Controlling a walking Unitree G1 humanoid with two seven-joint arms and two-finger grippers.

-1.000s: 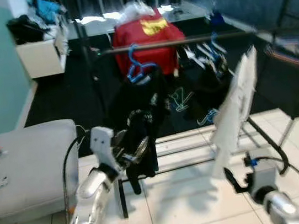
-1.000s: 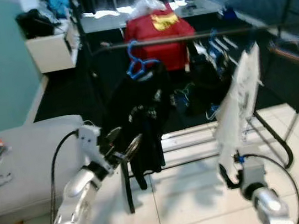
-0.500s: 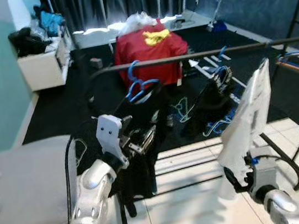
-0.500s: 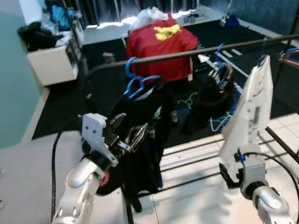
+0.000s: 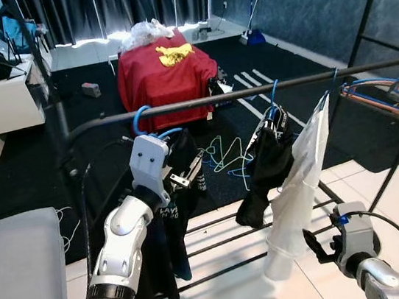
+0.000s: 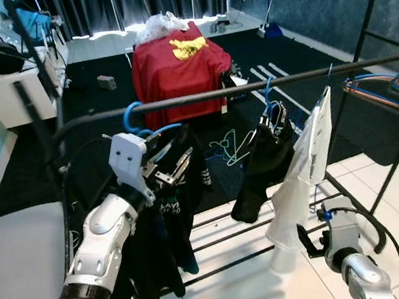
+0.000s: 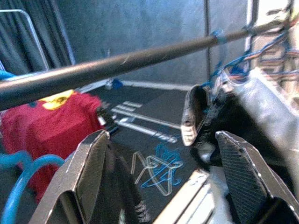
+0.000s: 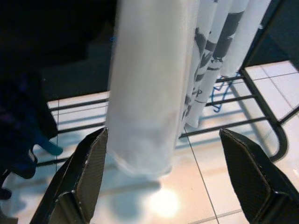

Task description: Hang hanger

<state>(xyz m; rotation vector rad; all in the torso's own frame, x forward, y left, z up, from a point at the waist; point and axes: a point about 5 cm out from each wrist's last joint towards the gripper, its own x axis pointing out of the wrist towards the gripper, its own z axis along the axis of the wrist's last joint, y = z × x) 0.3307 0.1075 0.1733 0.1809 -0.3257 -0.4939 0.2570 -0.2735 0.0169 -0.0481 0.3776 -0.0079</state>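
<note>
Left gripper (image 5: pixel 182 176) sits just under the rack rail (image 5: pixel 251 92), fingers spread, gripping nothing as far as I can tell. Blue hanger (image 5: pixel 140 119) with the black garment (image 5: pixel 171 220) is hooked on the rail beside it. Right gripper (image 8: pixel 163 186) gapes empty by the white garment (image 5: pixel 300 180). Brushing the fabric while backing off could unhook the hanger

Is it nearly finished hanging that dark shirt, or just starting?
Nearly finished, it seems. The blue plastic hanger carrying the black garment already hooks over the dark metal rail. The left gripper, fingers open, sits beside the garment's shoulder. Left to do: draw that arm away. The right gripper idles low by the white garment.
</note>
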